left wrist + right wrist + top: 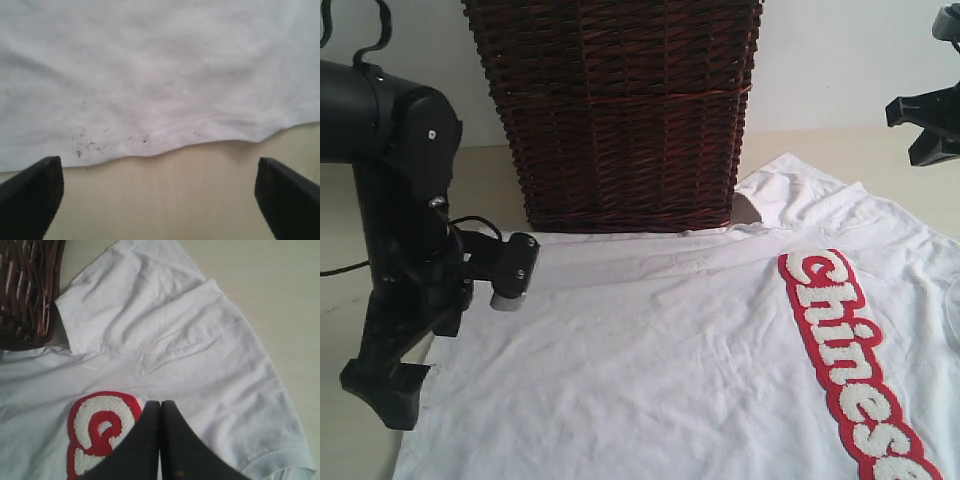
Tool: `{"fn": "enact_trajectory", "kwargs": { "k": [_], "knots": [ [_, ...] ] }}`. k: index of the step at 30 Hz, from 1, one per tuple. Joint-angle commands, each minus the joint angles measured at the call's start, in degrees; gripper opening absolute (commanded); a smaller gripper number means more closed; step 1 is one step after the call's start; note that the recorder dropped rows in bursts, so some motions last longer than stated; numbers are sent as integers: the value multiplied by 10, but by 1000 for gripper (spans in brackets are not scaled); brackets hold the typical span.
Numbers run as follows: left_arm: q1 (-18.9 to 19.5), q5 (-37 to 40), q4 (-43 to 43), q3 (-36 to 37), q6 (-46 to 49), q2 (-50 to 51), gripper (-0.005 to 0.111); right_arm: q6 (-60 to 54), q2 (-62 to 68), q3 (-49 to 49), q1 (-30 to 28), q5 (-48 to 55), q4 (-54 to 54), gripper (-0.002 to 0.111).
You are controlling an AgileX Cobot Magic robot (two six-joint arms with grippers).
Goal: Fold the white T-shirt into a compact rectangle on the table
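Observation:
The white T-shirt (680,340) lies spread flat on the table (350,310), with its red-outlined fuzzy lettering (845,360) running down the right side. My left gripper (382,390) hangs low at the shirt's left edge. In the left wrist view the left gripper (160,200) is open, its fingertips (30,195) wide apart over bare table (165,190), just short of the shirt's hem (150,150). My right gripper (923,130) hovers high at the right. In the right wrist view the right gripper (160,407) is shut and empty above the shirt (200,355), beside one letter (102,430).
A dark brown wicker basket (620,110) stands at the back centre, touching the shirt's far edge; its corner (25,290) sits next to a sleeve (130,300). Small dark specks (82,145) mark the fabric near the hem. Bare beige table (280,300) lies beyond the sleeve.

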Motion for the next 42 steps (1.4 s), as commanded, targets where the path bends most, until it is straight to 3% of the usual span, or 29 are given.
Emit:
{"fn": "enact_trajectory", "kwargs": {
  "k": [1,5,7,14,18,27,38,42],
  "knots": [
    [60,6,-19,6,35,-13,105,-9,-6,0,0,-4,19,0],
    [127,6,-195,8,138,-33,105,-10,-6,0,0,-5,34,0],
    [141,-13,-233,19,169,-38,105,-18,-6,0,0,-5,40,0],
    [114,-124,-135,92,127,-39,105,-18,-6,0,0,-9,41,0],
    [98,-227,-139,140,134,-39,105,-18,-6,0,0,-7,41,0],
    [98,-251,-116,142,116,-28,105,-22,-6,0,0,-6,41,0],
    [98,-375,-89,185,115,-1,105,-23,-6,1,0,-5,35,0],
    [98,-366,-88,185,114,23,105,-23,-6,1,0,-5,33,0]
  ]
}}
